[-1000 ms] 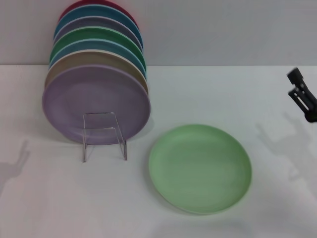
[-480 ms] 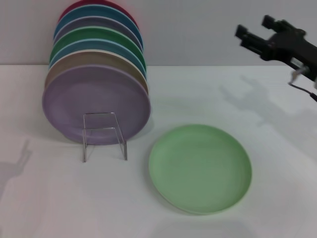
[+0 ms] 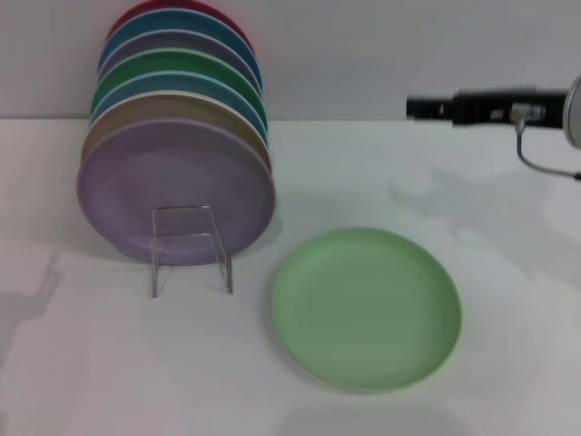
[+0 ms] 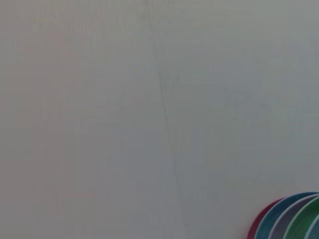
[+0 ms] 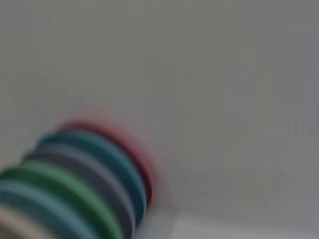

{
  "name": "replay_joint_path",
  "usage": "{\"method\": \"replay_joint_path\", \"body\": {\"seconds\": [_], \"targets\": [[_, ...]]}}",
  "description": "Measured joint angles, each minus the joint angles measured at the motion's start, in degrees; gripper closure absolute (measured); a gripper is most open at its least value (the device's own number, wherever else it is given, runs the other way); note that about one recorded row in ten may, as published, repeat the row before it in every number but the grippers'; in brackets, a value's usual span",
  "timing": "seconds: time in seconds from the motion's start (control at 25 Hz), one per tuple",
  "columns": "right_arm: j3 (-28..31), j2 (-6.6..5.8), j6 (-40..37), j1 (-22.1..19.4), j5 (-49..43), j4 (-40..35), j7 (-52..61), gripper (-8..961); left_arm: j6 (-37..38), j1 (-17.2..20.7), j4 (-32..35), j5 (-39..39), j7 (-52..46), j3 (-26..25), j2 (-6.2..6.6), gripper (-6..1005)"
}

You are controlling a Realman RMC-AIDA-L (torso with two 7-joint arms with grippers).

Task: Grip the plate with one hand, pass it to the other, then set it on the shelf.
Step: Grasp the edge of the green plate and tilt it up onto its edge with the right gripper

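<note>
One pale mint-green plate (image 3: 367,309) is lying flat on the white table (image 3: 508,300), just to the right of the metal wire shelf (image 3: 192,247) and apart from it, with nothing gripping it. Seven plates (image 3: 177,136) are standing on edge in a row behind the shelf's front frame, the lavender plate (image 3: 176,189) foremost, and the far ones are also showing in both wrist views. Only the right gripper (image 3: 419,108) is showing, reaching in level from the right edge above the table's far side, well apart from the plate; whether it is released or clenched, I cannot tell.
</note>
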Motion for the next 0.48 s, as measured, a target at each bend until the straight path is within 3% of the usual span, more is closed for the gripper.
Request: {"method": "replay_joint_path", "body": {"seconds": [0.32, 0.48], "targets": [[4.3, -1.05, 23.1, 8.7, -13.3, -2.5, 8.6, 131, 0.0, -0.1, 0.0, -0.4, 0.1, -0.1, 0.08, 139], [4.3, -1.27, 25.8, 11.2, -14.9, -6.7, 8.7, 139, 0.0, -0.1, 0.0, -0.4, 0.1, -0.1, 0.09, 140]]}}
